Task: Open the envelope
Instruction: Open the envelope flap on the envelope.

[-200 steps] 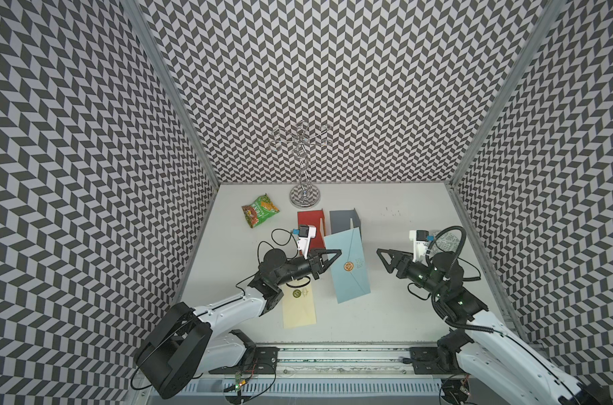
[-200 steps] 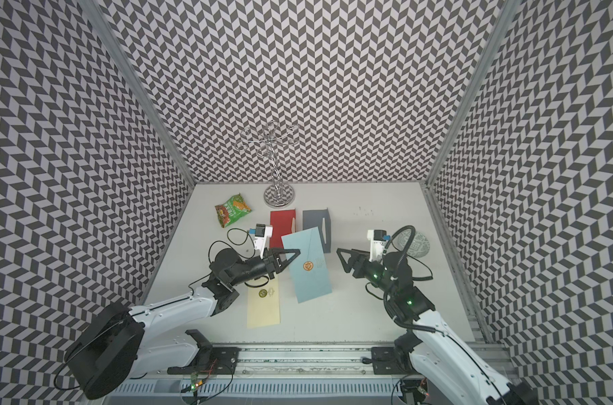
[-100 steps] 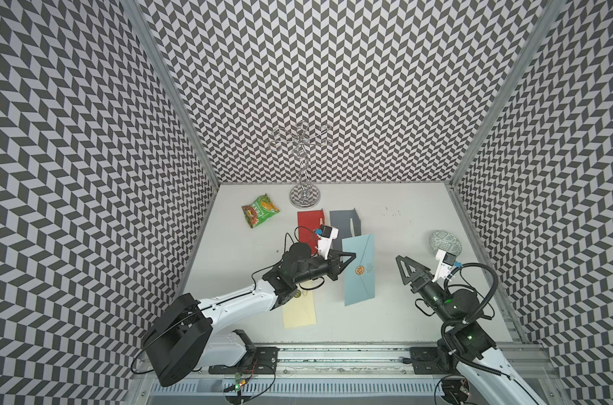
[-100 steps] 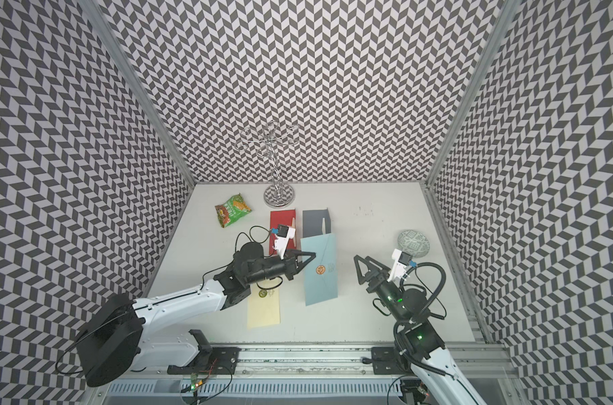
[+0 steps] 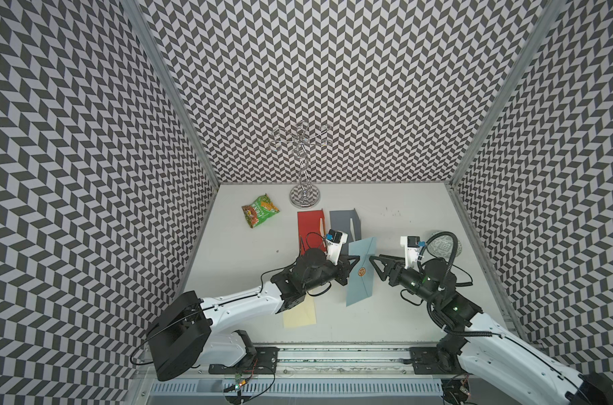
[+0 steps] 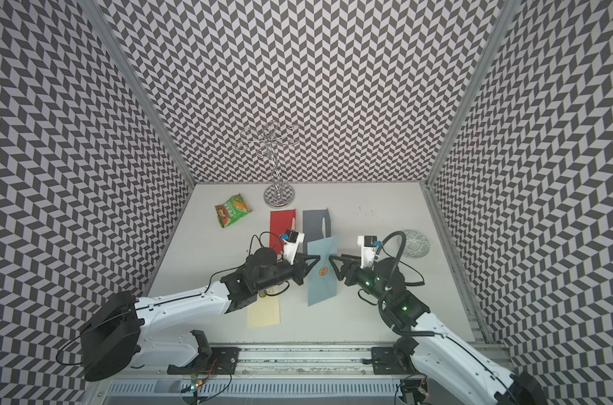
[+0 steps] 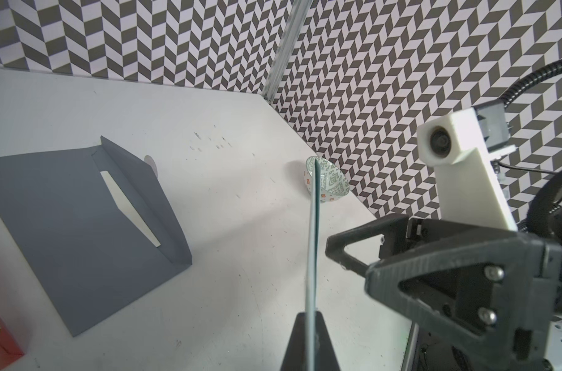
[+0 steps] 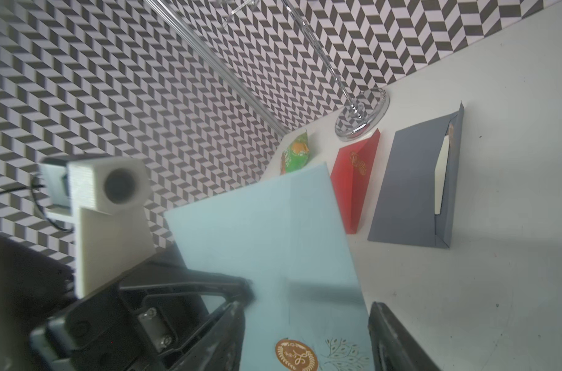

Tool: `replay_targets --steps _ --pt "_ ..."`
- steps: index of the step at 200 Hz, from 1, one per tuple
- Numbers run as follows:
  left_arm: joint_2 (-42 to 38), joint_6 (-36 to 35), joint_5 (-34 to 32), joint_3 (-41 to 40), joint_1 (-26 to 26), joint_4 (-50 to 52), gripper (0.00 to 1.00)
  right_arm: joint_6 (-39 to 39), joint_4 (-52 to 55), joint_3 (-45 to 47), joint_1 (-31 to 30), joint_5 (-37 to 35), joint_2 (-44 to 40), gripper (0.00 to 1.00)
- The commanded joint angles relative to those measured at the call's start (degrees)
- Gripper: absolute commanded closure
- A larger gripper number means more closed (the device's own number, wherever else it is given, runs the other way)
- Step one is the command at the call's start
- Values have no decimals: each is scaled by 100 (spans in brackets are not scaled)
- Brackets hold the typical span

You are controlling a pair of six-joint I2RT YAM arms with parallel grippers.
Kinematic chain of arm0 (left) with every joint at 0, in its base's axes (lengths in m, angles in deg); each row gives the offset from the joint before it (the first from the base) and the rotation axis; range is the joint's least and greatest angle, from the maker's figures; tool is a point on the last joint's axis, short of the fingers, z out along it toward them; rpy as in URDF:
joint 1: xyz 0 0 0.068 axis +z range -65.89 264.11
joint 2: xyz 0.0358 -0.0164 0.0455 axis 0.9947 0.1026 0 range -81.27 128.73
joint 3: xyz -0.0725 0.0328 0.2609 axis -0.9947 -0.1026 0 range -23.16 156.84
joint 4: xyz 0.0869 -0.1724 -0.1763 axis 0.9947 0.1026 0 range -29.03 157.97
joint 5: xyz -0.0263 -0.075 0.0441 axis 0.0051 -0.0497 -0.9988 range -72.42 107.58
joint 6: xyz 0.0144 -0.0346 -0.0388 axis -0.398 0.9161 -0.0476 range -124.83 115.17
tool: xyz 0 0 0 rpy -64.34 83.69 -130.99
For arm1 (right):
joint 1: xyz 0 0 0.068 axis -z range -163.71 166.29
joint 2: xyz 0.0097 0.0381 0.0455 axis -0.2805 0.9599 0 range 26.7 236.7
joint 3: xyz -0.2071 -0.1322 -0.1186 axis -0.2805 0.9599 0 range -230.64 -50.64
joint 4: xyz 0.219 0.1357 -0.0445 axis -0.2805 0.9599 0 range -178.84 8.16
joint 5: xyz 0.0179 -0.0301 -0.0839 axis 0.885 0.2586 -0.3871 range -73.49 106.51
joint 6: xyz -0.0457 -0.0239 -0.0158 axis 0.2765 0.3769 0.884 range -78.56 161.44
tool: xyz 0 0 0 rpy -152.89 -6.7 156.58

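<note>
The left claw point(image 5: 354, 261) clamps the teal envelope point(image 5: 361, 285). The right claw point(image 5: 375, 268) gapes just short of it (seal side). Its long axis points toward the back wall point(image 5: 333, 87).

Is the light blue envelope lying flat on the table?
No, the left claw pinches the light blue envelope by one edge and holds it tilted up, not flat.

A white table point(image 5: 403, 210) carries a chrome stand point(image 5: 304, 195) at its back edge. A green snack packet point(image 5: 260, 210) lies just beside the stand; a red envelope point(image 5: 310, 224) and a grey envelope point(image 5: 343, 222), flap open on a white card, lie side by side in front of it. A cream envelope point(image 5: 299, 314) lies well forward of the stand, and a patterned bowl point(image 6: 415, 244) sits off toward the side wall.
</note>
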Motion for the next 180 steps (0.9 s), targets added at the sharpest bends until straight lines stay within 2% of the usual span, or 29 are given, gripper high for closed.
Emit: replay_targets --steps 1,35,76,180 --pt "-72 -122 -8 -42 -14 -239 100 198 335 -438 -368 -949 456 41" --pt "3 -177 29 28 -13 -148 100 77 581 -836 -737 -1474 982 41" --pt "15 -225 50 44 -16 -115 100 -408 1161 -1228 -825 -2143 1392 37" --pt "20 -243 146 68 -25 -35 100 -803 1987 -1872 -824 -2346 2018 31"
